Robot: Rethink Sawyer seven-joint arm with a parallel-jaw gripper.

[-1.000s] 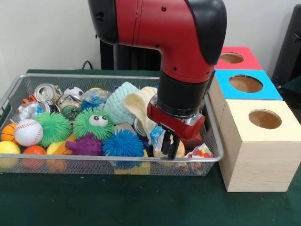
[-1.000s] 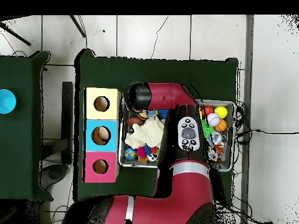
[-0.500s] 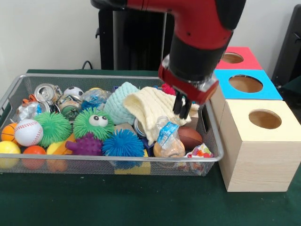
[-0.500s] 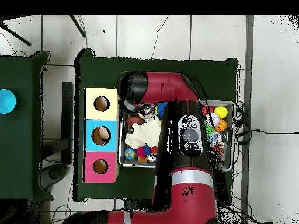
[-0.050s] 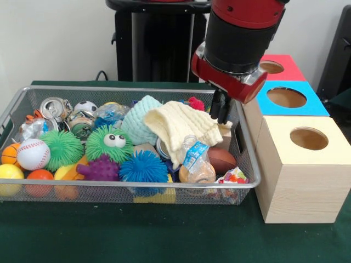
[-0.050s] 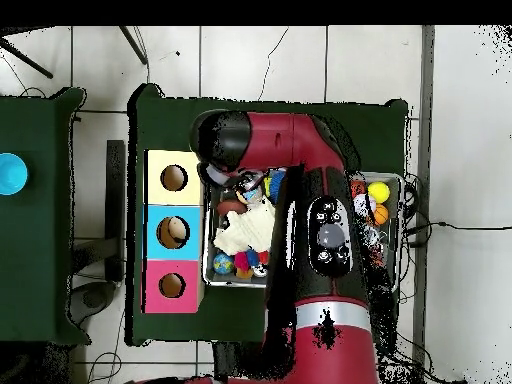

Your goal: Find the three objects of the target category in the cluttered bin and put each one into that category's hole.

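1. Currently, front view: the gripper (image 5: 220,112) is hanging above the right end of the wire bin (image 5: 33,94), its two dark fingers (image 5: 224,111) sitting close together with a narrow gap, gripping nothing. The tips are hovering just over the cream knit cloth (image 5: 178,127), apparently clear of it. A plastic bottle (image 5: 196,162) and a brown football (image 5: 222,159) are lying below. Wooden box (image 5: 300,169), blue box (image 5: 288,98) and red box (image 5: 277,68) are standing right of the bin.

2. Overhead view: the arm (image 6: 320,230) is covering the bin's middle; the gripper is hidden, the cloth (image 6: 243,226) showing beside the boxes.
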